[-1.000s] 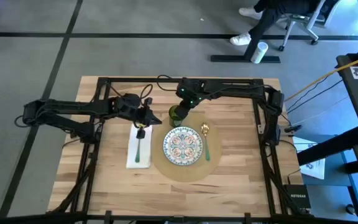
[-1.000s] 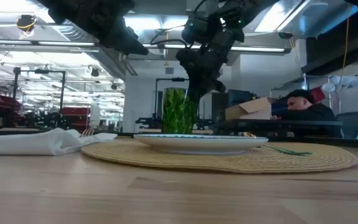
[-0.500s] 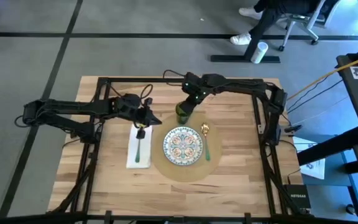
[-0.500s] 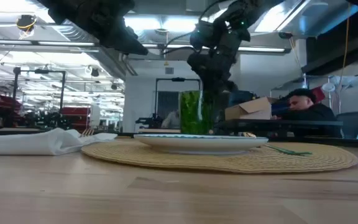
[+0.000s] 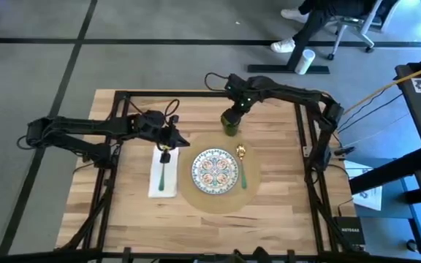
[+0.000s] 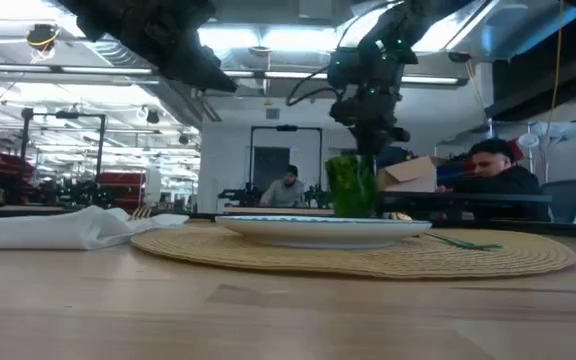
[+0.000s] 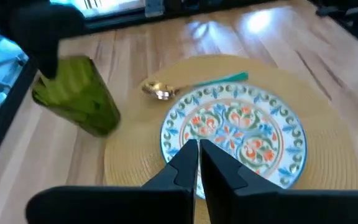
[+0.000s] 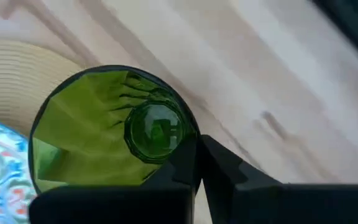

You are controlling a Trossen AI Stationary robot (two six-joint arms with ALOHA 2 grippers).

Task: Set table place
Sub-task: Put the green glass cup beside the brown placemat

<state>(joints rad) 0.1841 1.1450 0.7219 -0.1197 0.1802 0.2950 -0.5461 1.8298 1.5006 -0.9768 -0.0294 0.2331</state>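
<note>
High view: a round tan placemat (image 5: 215, 183) is seen near the middle of the tabletop (image 5: 130, 212). A patterned plate (image 5: 215, 172) is centred on the placemat. A gold spoon (image 5: 242, 162) with a green handle is laid on the placemat just beside the plate, on the side toward the right arm. A white napkin (image 5: 163, 175) is laid beside the placemat on the other side, with a green-handled utensil (image 5: 164, 169) on it. A green glass (image 5: 230, 123) is seen at the placemat's far edge, held at its rim by the right gripper (image 5: 234, 117). The left gripper (image 5: 168, 143) is held over the far end of the napkin.

Low view: the glass (image 6: 351, 186) is seen behind the plate (image 6: 323, 228), with the right gripper (image 6: 370, 135) clamped on it from above. Whether the glass touches the tabletop cannot be told. The napkin (image 6: 68, 228) is bunched beside the placemat (image 6: 368, 255). Two people are seen in the room behind.

Left wrist view: the left jaws are pressed together with nothing between them, above the napkin. The spoon (image 7: 179, 87) and glass (image 7: 79, 99) are seen beyond the plate.

Right wrist view: the right jaws are clenched on the rim of the glass (image 8: 114, 143), beside the placemat (image 8: 17, 74) edge.
</note>
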